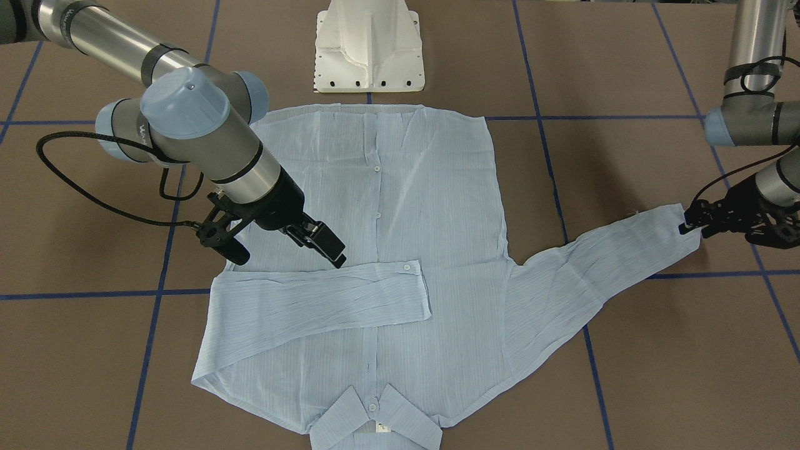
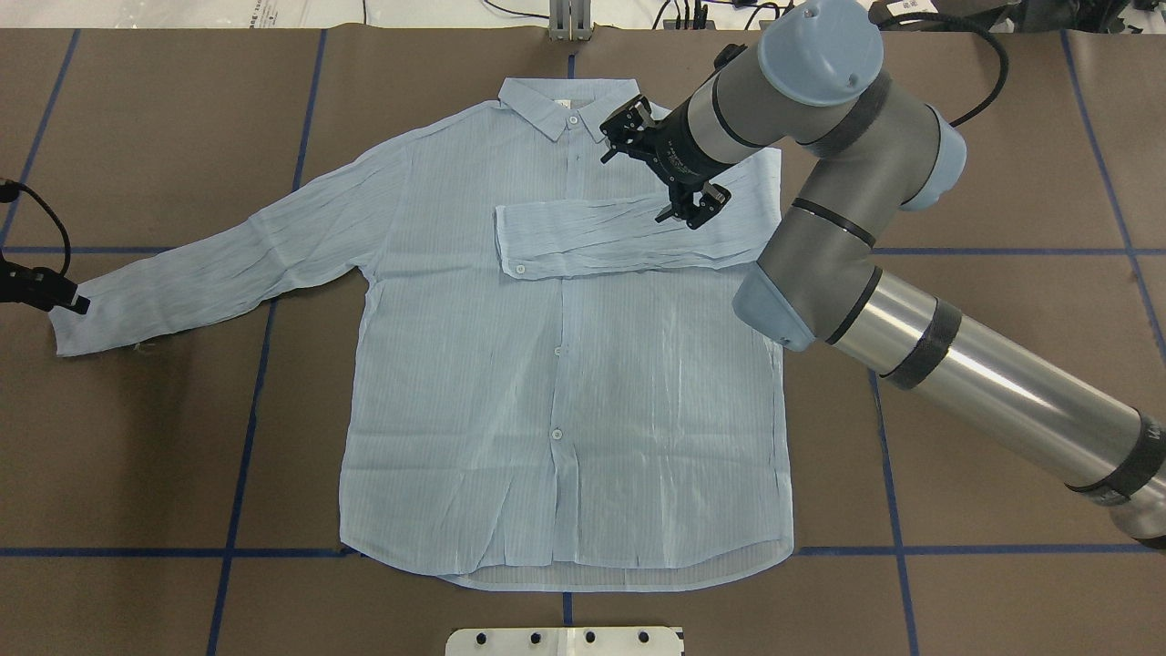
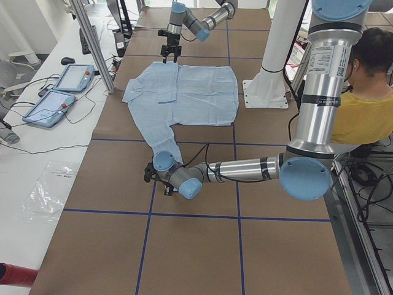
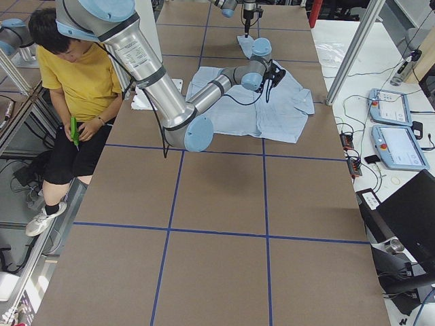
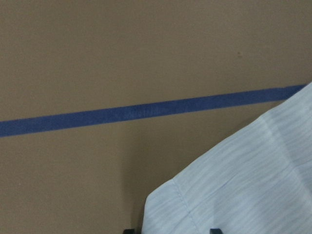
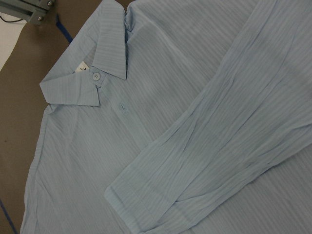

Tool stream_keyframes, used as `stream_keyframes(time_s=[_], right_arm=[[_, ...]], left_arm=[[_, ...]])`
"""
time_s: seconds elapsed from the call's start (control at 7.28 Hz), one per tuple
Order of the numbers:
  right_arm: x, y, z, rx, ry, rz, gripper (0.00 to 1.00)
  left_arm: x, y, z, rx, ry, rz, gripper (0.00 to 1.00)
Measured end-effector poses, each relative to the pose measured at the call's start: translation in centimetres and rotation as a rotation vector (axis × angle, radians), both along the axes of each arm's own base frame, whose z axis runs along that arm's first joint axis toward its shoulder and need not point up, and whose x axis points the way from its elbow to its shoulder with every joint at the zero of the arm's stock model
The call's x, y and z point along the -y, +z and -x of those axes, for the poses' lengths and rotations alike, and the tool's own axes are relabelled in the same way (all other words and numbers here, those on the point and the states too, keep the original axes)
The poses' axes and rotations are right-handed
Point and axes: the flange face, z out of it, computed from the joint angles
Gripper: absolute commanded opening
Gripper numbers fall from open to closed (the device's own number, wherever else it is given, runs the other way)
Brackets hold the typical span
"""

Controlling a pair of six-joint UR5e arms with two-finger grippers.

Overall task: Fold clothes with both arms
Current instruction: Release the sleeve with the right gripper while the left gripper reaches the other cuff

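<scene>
The left claw (image 1: pixel 687 225) sits low at the end of the cuff (image 5: pixel 243 185), touching its edge. In the wrist view two dark tips show at the bottom on either side of the cloth, but I cannot tell whether it has bitten. From there the left sleeve (image 2: pixel 228 264) runs out flat and slantwise, well away from the body of the shirt (image 2: pixel 565 383). The shirt lies face up and buttoned in the middle of the bench (image 2: pixel 1002 182), collar (image 2: pixel 547 100) on the far side from the robot. The right claw (image 2: pixel 622 135) hangs spread and empty just above the chest, near the collar. Beside it the right sleeve (image 2: pixel 601 237) is laid across the front, its cuff about on the button line. So I judge one sleeve done and the other in hand. The next move calls for a sure pinch on the cuff, a small lift, and a carry inward so the left sleeve lands flat across the chest, over or beside the first. The cloth is thin, half-sheer, finely striped and crinkled all over. It will likely sag and drag rather than hold shape, and a shallow grip may slip off. The buttons (image 2: pixel 557 434) are small and white. The bench is matte brown, crossed by blue tape (image 5: pixel 146 109).
</scene>
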Motion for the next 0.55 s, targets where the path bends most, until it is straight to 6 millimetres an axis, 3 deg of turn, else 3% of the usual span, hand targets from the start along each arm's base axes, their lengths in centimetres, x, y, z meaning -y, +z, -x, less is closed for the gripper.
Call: stream_keyframes(time_s=[0.14,0.27,0.55], right_arm=[[-0.01,-0.03,-0.01,0.0,0.0,0.0,0.99],[-0.02,-0.02,-0.01,0.0,0.001,0.002,0.99],[-0.01,0.08,0.0,-0.001,0.001,0.004,0.99]], left_arm=[[-0.12,0.16,0.05,0.001,0.001,0.002,0.12],[-0.22,0.31,0.1,0.003,0.001,0.004,0.0],[-0.16,-0.09,0.08,0.0,-0.006,0.012,0.0]])
